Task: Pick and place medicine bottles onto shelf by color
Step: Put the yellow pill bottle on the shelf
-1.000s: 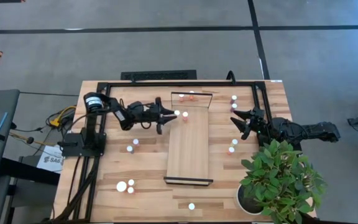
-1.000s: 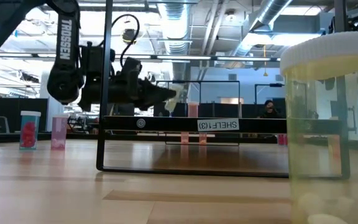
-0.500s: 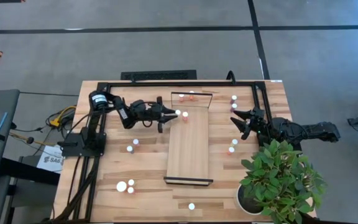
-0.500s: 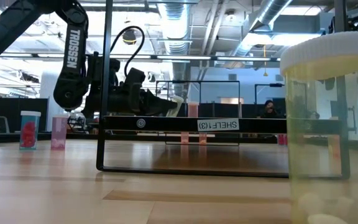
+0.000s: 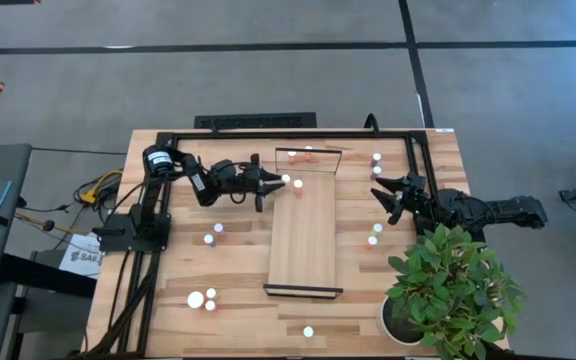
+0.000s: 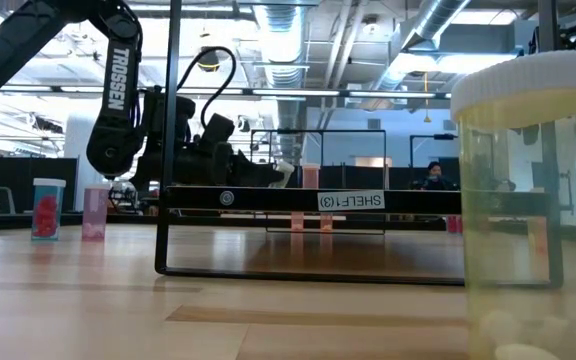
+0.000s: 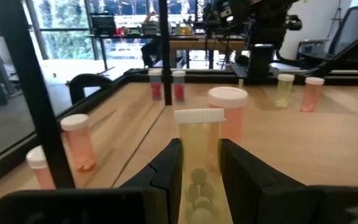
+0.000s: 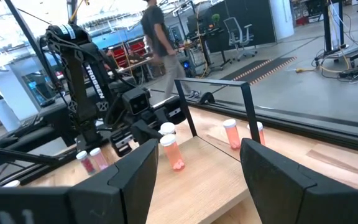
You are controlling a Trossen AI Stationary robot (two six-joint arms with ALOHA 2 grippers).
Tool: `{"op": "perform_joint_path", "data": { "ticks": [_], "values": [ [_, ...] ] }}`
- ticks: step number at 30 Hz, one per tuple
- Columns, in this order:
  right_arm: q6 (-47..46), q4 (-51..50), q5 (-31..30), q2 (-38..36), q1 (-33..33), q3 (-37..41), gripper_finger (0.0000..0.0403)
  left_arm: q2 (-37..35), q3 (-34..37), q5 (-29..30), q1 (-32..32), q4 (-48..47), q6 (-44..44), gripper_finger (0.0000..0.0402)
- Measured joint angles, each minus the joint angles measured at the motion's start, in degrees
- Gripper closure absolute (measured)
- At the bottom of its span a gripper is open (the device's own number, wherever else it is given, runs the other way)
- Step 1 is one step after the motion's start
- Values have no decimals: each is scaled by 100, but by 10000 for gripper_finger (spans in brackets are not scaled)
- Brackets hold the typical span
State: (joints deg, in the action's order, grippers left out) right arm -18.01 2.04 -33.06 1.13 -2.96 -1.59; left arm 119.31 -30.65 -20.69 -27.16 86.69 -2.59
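**Asker:** Looking at the left gripper [image 7: 199, 180], how wide are its two dark fingers [image 7: 166, 171], and what do they hold?

**Describer:** They are nearly closed, pinching a small pale yellow translucent medicine bottle with a white round cap [image 7: 199, 155]. One finger presses each side of the body, below the cap. The bottle stands upright between them, with small pale tablets visible inside. From above, this gripper sits at the left edge of the long pale wooden shelf board [image 5: 304, 235], near its far end, and the white cap shows at its tip.

**Asker:** Where do the other bottles lie?

**Describer:** Just beyond the held one stands a pinkish bottle with a wider white cap [image 7: 227, 118], on the shelf. Two small reddish bottles [image 5: 308, 154] stand side by side at the far dark end rail. More white-capped bottles [image 5: 208, 298] are scattered on the slatted wooden tabletop [image 5: 168, 320], on both sides of the shelf.

**Asker:** And the right gripper [image 5: 386, 197]?

**Describer:** It waits over the table to the right of the shelf, well apart from it, fingers spread wide and holding nothing. A leafy green potted plant [image 5: 450, 285] stands near that arm.
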Motion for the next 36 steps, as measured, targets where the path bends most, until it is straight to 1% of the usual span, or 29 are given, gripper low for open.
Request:
{"op": "perform_joint_path", "data": {
  "ticks": [13, 17, 22, 27, 36],
  "values": [
    [-1, 0, 0, -1, 0, -1, 152, 1, -102, 103, 0, -34, -120, 324],
    [-1, 0, 0, 0, 0, -1, 152, 293, -295, 37, 0, 277, 73, 324],
    [0, 1, -1, 0, 0, -1, 152, 614, -539, -112, 24, 335, 330, 324],
    [0, 1, 0, 0, 0, -1, 152, 634, -601, -157, 12, 323, 219, 324],
    [1, 2, 0, 0, 0, -1, 152, 634, -566, -149, -79, 322, 390, 321]
  ]
}}
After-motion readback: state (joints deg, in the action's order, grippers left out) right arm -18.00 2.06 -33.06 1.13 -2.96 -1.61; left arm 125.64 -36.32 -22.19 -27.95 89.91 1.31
